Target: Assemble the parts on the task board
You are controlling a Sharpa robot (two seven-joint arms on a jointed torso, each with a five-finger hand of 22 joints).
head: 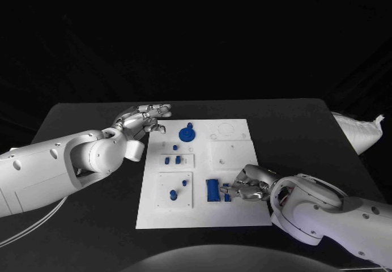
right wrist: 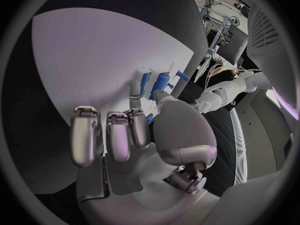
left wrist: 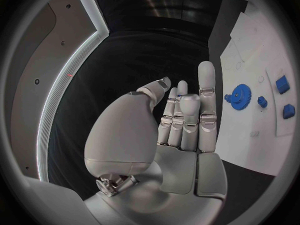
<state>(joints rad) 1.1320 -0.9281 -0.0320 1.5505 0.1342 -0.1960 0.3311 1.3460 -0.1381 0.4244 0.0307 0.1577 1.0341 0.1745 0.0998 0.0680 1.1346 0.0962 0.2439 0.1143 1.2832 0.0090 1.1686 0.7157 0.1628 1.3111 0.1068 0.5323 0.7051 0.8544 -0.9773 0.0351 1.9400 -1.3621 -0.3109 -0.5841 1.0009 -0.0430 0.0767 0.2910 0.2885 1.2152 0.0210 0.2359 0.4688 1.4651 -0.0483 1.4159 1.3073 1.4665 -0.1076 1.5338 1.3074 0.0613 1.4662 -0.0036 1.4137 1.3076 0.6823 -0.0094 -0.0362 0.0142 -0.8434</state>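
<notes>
Right hand (head: 247,186) is reaching at the blue block (head: 212,190), lower middle of the board (head: 237,218); can't tell if it's gripping. Left hand (head: 145,119) is hovering empty, fingers apart. Block's probably light, stiff plastic, so pinch its long sides.

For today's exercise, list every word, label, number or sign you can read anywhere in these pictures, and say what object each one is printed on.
None can be read.
The task board carries only engraved outlines and a small dark mark near its edge, too small to read.
The blue gear, the left hand and the right hand show no lettering.
</notes>
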